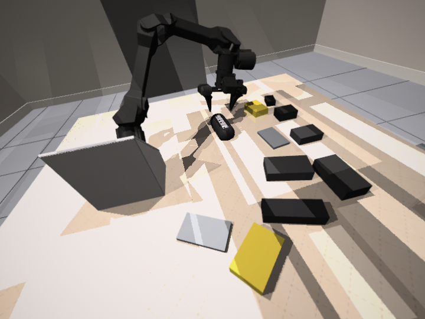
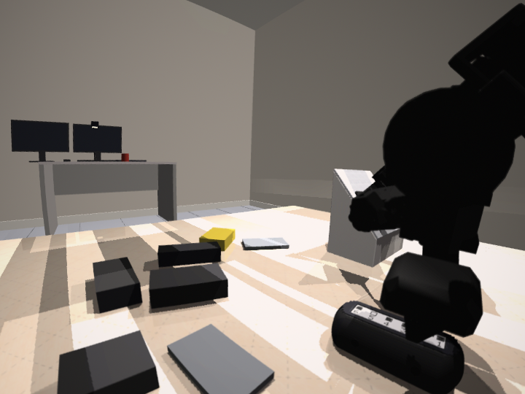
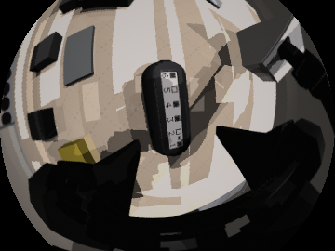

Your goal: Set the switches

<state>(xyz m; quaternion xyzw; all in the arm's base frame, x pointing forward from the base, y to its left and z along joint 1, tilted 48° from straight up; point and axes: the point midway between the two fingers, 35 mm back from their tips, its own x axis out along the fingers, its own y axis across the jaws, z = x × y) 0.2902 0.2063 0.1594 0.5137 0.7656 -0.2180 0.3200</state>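
Note:
The dark grey controller unit [image 1: 223, 127] [image 2: 391, 345] [image 3: 166, 109] is a rounded capsule lying on the bench near the arm's base. A pale strip with a row of small numbered squares, some filled and some empty, faces up on it. My gripper [image 1: 220, 108] [image 3: 179, 137] is open and empty. It hangs just above the unit's far end with one fingertip to each side, and it does not touch the unit. In the exterior view the arm hides part of the strip.
A grey slanted stand [image 1: 103, 171] [image 2: 351, 237] is at the left. A small yellow block [image 1: 257, 108] [image 3: 77, 151] lies right of the unit, then several black blocks [image 1: 288, 167] [image 2: 187, 284]. A grey plate [image 1: 273, 137] [image 2: 220, 364], a light plate [image 1: 204, 231] and a large yellow block [image 1: 257, 257] lie further out.

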